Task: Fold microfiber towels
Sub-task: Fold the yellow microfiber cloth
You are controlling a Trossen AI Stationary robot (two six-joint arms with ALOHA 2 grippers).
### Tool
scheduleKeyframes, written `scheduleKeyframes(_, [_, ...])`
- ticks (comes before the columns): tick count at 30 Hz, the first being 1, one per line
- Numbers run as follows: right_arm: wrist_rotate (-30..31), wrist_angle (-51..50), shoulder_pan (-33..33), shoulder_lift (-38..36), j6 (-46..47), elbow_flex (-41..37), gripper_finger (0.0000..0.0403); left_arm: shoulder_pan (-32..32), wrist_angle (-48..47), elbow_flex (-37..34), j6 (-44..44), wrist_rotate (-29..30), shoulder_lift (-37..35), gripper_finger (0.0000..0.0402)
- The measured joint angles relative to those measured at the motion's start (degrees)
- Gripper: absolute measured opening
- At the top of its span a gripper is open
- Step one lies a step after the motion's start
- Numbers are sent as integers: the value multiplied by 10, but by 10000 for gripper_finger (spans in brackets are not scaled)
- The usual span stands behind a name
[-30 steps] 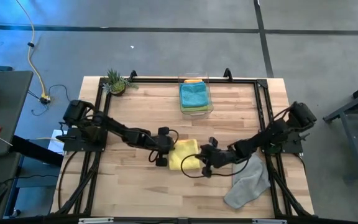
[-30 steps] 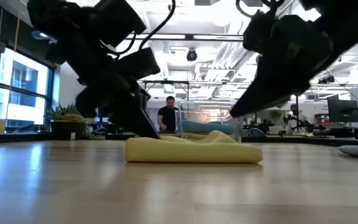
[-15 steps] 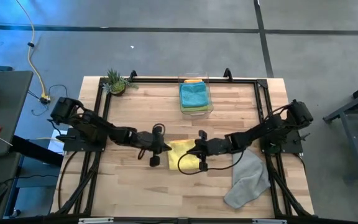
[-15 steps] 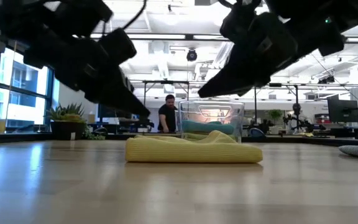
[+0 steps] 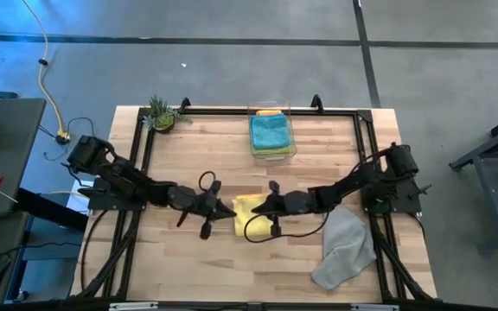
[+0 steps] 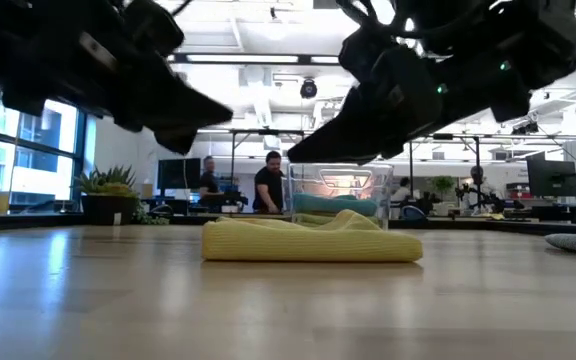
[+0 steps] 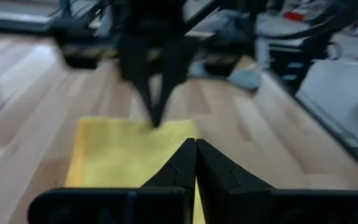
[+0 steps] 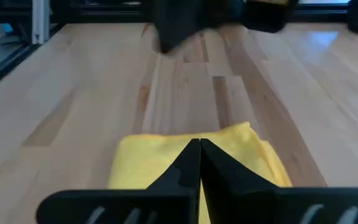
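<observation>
Nearest you on the table lies the grey towel, slumped in a loose heap at the near right, unfolded, well apart from both grippers. You have yet to deal with it, judging by its crumpled outline.

At mid-table sits the yellow towel, already doubled into a compact pad. From the low view it reads as a flat slab with a soft rounded ridge along its top, edges roughly aligned, fabric plush and matte. It lies between the two grippers, which suits a two-sided fold.

Your left gripper hangs just off the pad's left edge, fingers pressed together, holding nothing. Your right gripper hovers over the pad from the right, likewise closed and empty. In the low view both are raised clear of the cloth, not touching it. Judgement: this fold is finished or between grasps; the pad likely needs placing next.

Farther back, the clear plastic bin holds a teal blue towel on top, folded, with a strip of orange towel at its far edge and a lime green towel showing at the near edge. A small plant stands at the far left corner.
</observation>
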State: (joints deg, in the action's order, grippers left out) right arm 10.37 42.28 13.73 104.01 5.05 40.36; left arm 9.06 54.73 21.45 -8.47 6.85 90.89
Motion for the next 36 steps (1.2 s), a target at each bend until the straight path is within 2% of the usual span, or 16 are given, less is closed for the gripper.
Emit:
scheduleKeyframes(8, [-27,75,-20,51,-9,0,0,50,49,0,1,2,0,0])
scheduleKeyframes(14, [-32,97,-37,102,-24,0,0,73,42,13,-8,43,19,0])
scheduleKeyframes(21, [-35,135,-65,158,-12,0,0,76,40,42,-15,62,82,0])
scheduleKeyframes(36, [-34,141,-67,168,4,1,0,75,29,100,-48,79,217,0])
